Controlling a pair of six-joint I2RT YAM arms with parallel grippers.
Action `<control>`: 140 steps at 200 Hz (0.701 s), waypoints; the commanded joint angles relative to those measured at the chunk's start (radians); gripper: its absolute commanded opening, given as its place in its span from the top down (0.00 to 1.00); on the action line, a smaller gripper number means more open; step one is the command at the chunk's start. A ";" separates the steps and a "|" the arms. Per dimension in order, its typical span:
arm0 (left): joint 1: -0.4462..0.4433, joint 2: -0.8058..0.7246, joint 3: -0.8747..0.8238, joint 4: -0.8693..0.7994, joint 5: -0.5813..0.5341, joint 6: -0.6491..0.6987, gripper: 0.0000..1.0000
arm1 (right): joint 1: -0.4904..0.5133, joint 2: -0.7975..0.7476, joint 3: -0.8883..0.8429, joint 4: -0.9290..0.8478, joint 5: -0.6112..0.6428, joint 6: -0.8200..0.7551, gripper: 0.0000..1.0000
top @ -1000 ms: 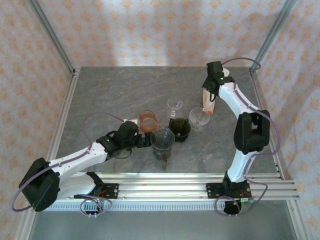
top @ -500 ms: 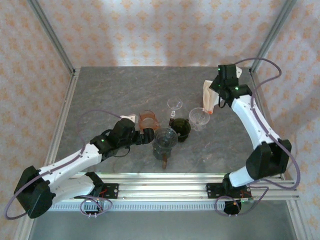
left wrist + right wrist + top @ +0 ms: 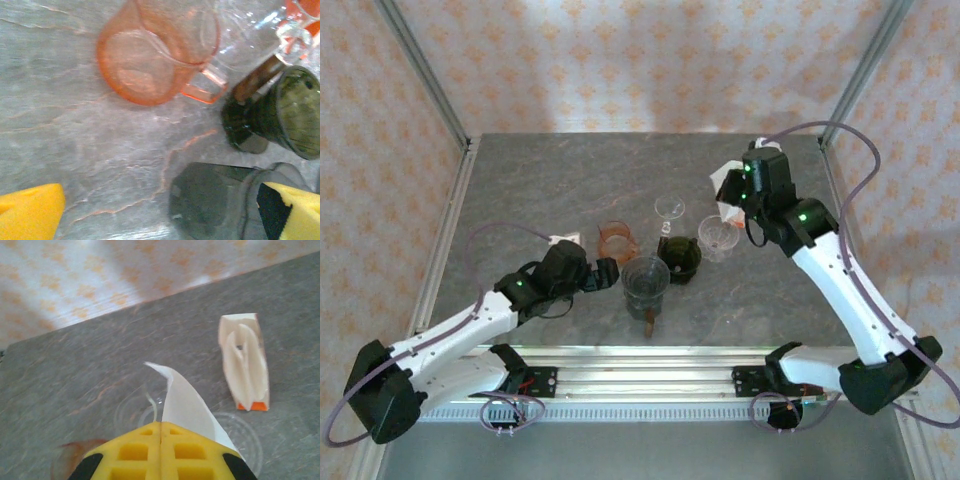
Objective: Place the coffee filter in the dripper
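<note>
Coffee filter [image 3: 186, 405] pinched, not yet over clear dripper [image 3: 718, 238] (orange cup [image 3: 150, 65] empty).

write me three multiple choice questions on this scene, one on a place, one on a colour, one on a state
1. In the top view, where is the orange cup relative to the dark green glass?
A) left of it
B) right of it
C) inside it

2. What colour is the coffee filter?
A) brown
B) white
C) blue

3. How is the right claw?
A) open and empty
B) shut on the orange cup
C) shut on the coffee filter

Answers:
1 A, the cup stands to the left of the green glass.
2 B, the sheet looks white in the right wrist view.
3 C, it is closed with the filter pinched in it.
</note>
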 commanded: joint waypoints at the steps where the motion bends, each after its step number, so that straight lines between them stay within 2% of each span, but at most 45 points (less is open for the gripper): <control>1: 0.019 -0.052 -0.023 -0.137 -0.137 -0.035 0.00 | 0.075 -0.041 0.028 -0.081 -0.023 -0.018 1.00; 21: 0.043 -0.117 -0.020 -0.181 -0.133 -0.027 0.00 | 0.166 -0.065 0.040 -0.129 -0.044 -0.004 1.00; 54: 0.045 -0.253 0.006 -0.149 -0.068 0.041 0.00 | 0.307 -0.073 0.079 -0.240 -0.087 0.058 1.00; 85: 0.044 -0.301 0.073 -0.192 -0.058 0.046 0.00 | 0.422 -0.037 0.141 -0.351 -0.098 0.128 1.00; 107: 0.045 -0.291 0.117 -0.230 -0.043 0.034 0.00 | 0.479 -0.007 0.172 -0.405 -0.119 0.185 1.00; 140: 0.045 -0.289 0.113 -0.191 0.024 0.014 0.00 | 0.513 0.101 0.240 -0.469 -0.129 0.225 1.00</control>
